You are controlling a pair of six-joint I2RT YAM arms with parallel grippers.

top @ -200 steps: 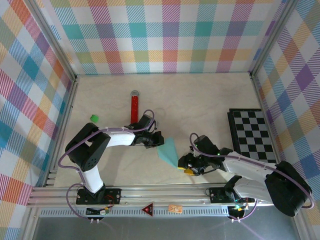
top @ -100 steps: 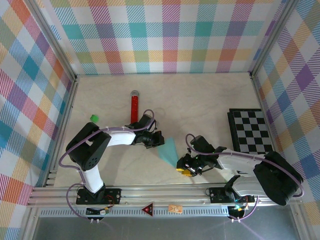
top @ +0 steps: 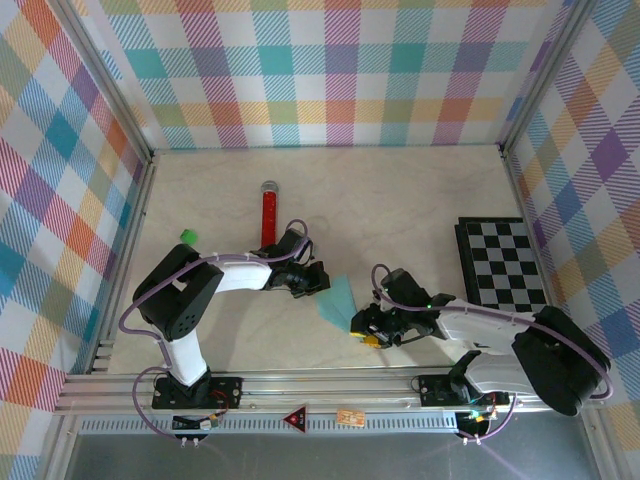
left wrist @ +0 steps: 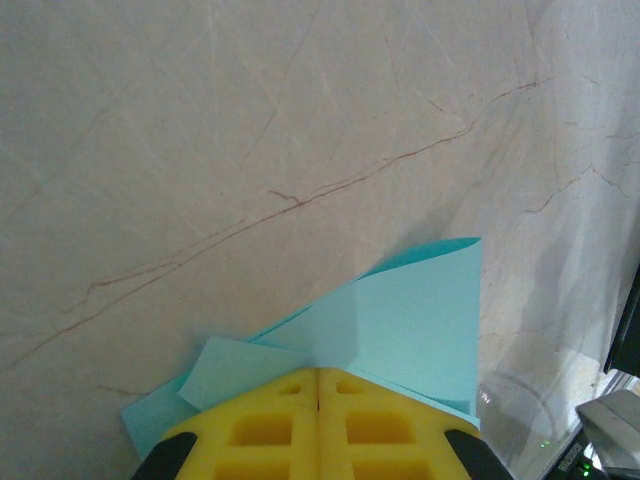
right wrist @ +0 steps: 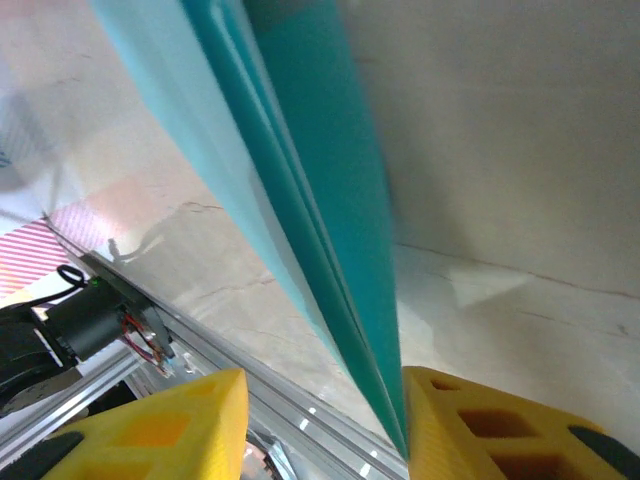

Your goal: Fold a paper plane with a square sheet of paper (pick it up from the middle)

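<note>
The light cyan sheet of paper (top: 338,300) is folded into a layered wedge and held just above the table near its centre. My left gripper (top: 316,281) holds its far end. In the left wrist view the yellow pads (left wrist: 318,380) are pressed together on the paper (left wrist: 410,315), which fans out beyond them. My right gripper (top: 364,330) is at the paper's near tip. In the right wrist view its fingers (right wrist: 320,425) stand apart. The paper's stacked edges (right wrist: 330,200) run down between them and touch the right-hand finger (right wrist: 480,425). The other finger is clear of the paper.
A red glittery tube (top: 268,212) lies behind the left arm, with a small green piece (top: 187,236) to its left. The black-and-white checkered board (top: 503,265) sits at the right. An aluminium rail (top: 320,385) runs along the front edge, and plaid walls close in three sides.
My right gripper has shifted left and slightly away from me, onto the paper's near tip. The paper looks about as wide from above as before. The left gripper has stayed put.
</note>
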